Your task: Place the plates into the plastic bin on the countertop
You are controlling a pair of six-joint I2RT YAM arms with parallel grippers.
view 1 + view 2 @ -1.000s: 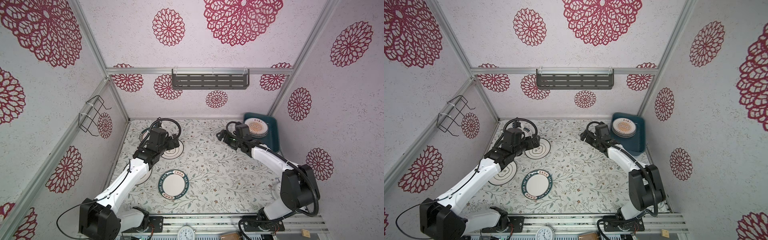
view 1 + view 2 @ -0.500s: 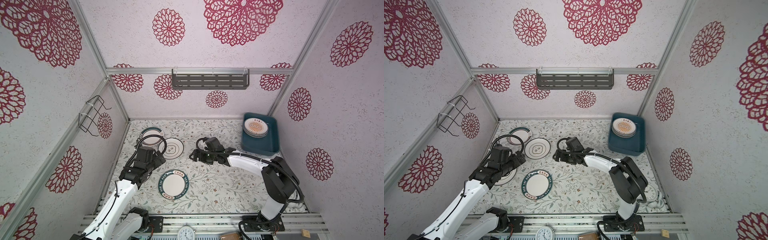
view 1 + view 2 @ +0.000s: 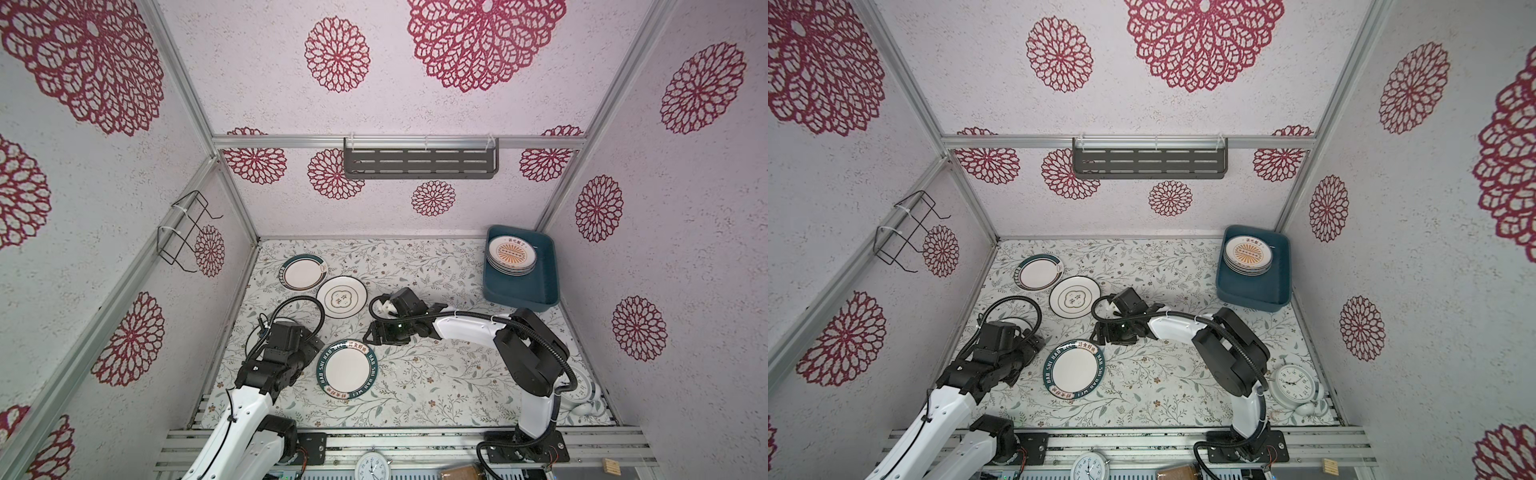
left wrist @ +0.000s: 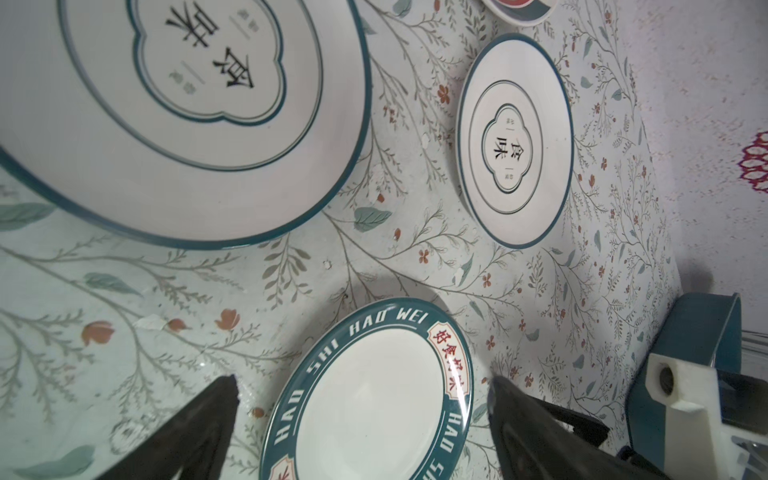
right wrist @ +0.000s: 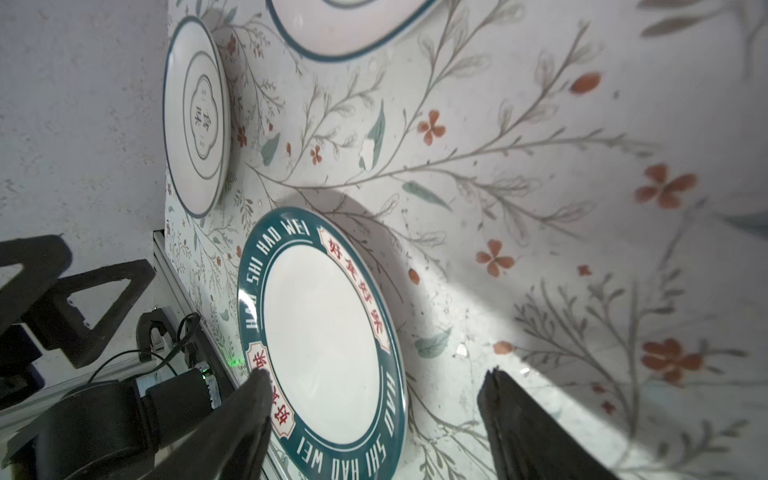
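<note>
1. The round white ceramic plate with a dark-green lettered rim [image 3: 347,370] lies flat on the white countertop printed with grey-green vines [image 3: 436,386], outside the bin.
2. The right gripper [image 5: 376,374] is at the far right edge of this plate. Its jaws are apart and grip nothing. In the right wrist view one finger [image 5: 245,419] is over the red label on the rim and the other is over bare countertop, so the rim lies between them. Whether a finger touches the plate, I cannot tell.
3. The left gripper [image 4: 362,380] is just beside the left edge of the plate, with its jaws spread wide and empty.
4. Behind the plate, toward the back wall, lies a white plate with a thin dark rim and a clover emblem [image 3: 341,296]. Just beside that one, further back, is a white plate with a partly green rim [image 3: 302,272].
5. Well apart from the lettered plate, to the back right, the dark teal rectangular plastic bin [image 3: 519,293] holds a stack of white plates with an orange sunburst centre [image 3: 512,253].
</note>
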